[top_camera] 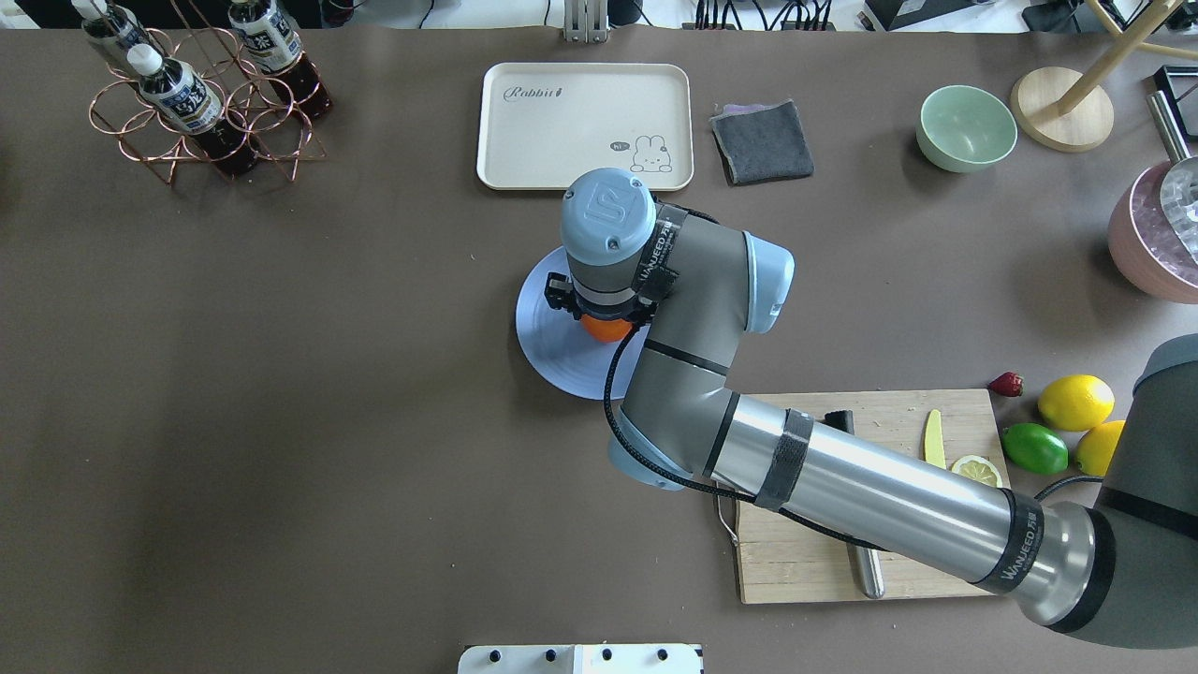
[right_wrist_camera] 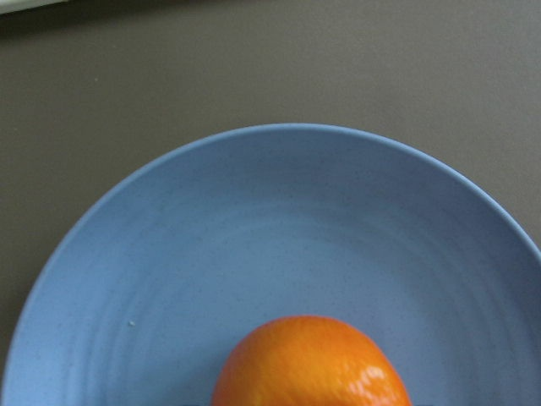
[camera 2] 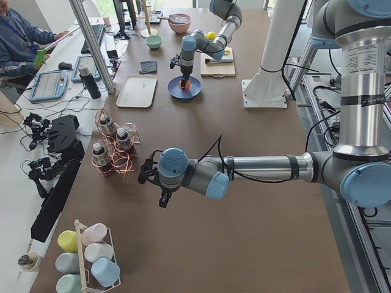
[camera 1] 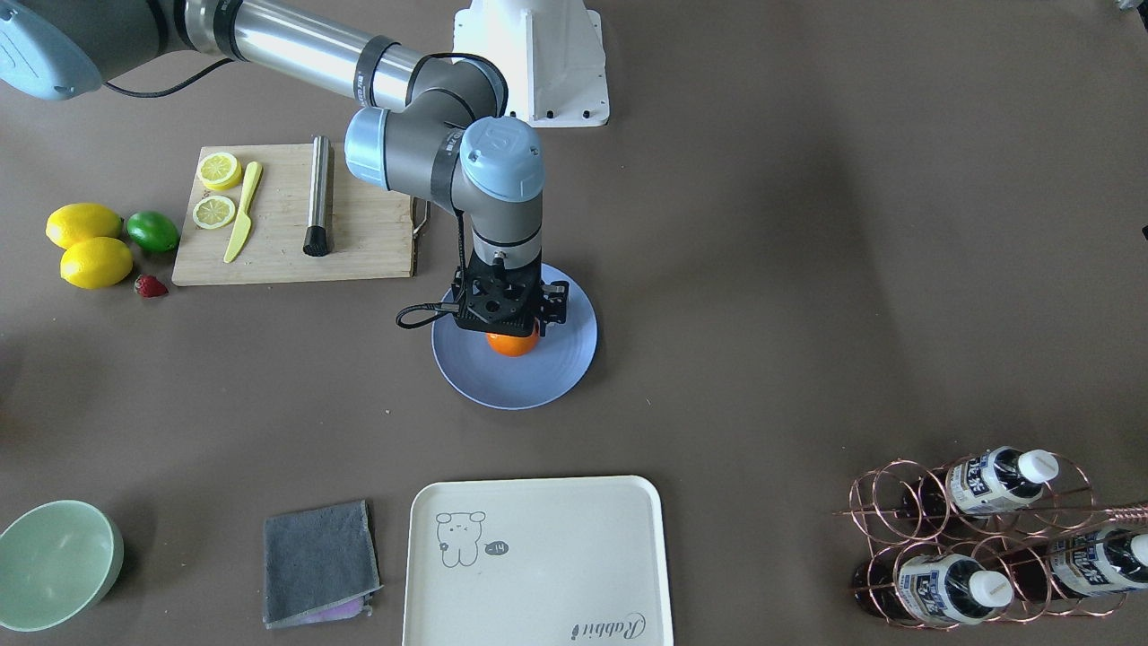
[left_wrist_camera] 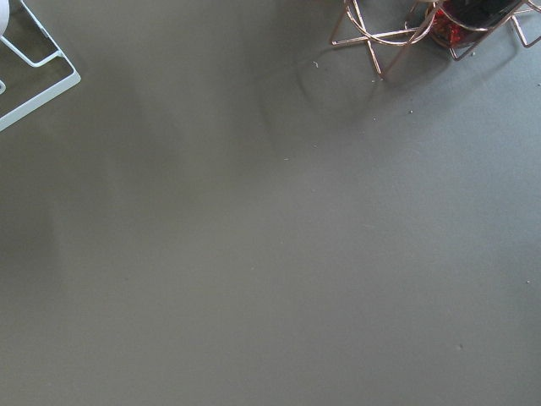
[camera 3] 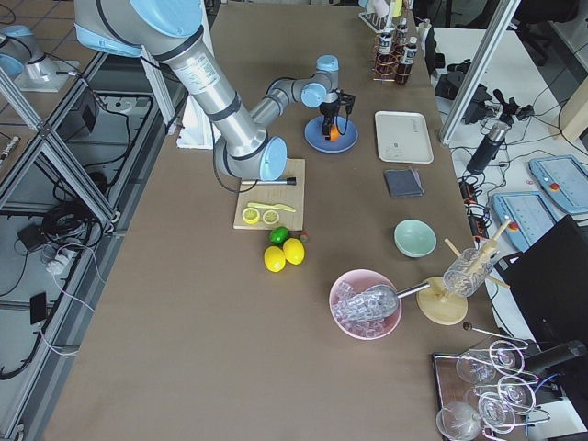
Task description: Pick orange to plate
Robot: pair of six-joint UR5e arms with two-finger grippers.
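Observation:
The orange (camera 1: 513, 344) is on or just above the periwinkle-blue plate (camera 1: 556, 368), near the plate's middle. My right gripper (camera 1: 512, 327) comes straight down over it, and its black body hides the fruit's top and the fingers. It is opening at the orange. In the right wrist view the orange (right_wrist_camera: 309, 364) fills the bottom centre, with the plate (right_wrist_camera: 254, 228) spread around it. My left gripper (camera 2: 163, 198) hangs over bare table near the bottle rack, far from the plate; I cannot tell whether it is open or shut.
A cutting board (camera 1: 368, 242) with lemon slices, a yellow knife and a metal muddler lies beside the plate. Two lemons (camera 1: 85, 242), a lime (camera 1: 152, 231) and a strawberry lie past the cutting board. A cream tray (camera 1: 538, 561), grey cloth (camera 1: 318, 561), mint bowl (camera 1: 54, 561) and copper bottle rack (camera 1: 978, 538) line the far edge.

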